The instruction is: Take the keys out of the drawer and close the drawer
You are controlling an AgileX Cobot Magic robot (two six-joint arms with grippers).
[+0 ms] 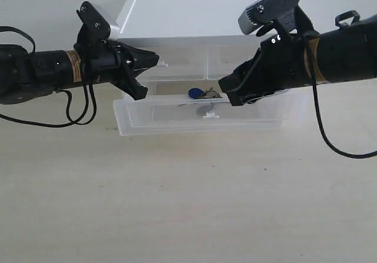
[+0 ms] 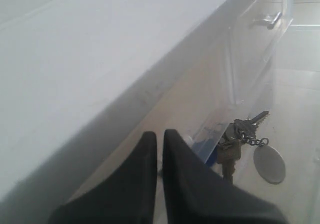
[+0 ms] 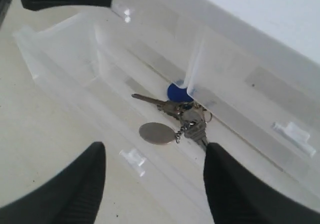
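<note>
The drawer, wide and translucent, stands pulled out of the cabinet's lower level, its small white tab on the front wall. Inside lie the keys, grey with one blue head and an oval fob. My right gripper hangs open just above the drawer's front wall, its fingertips above and to the right of the tab, the keys a little beyond them and untouched. My left gripper is shut and empty at the cabinet's upper left front. The keys lie off to one side of it.
The white-topped cabinet stands at the back of the pale table. Above the open drawer sit two half-width translucent drawers, closed, each with a small handle. Both arms reach in from the sides.
</note>
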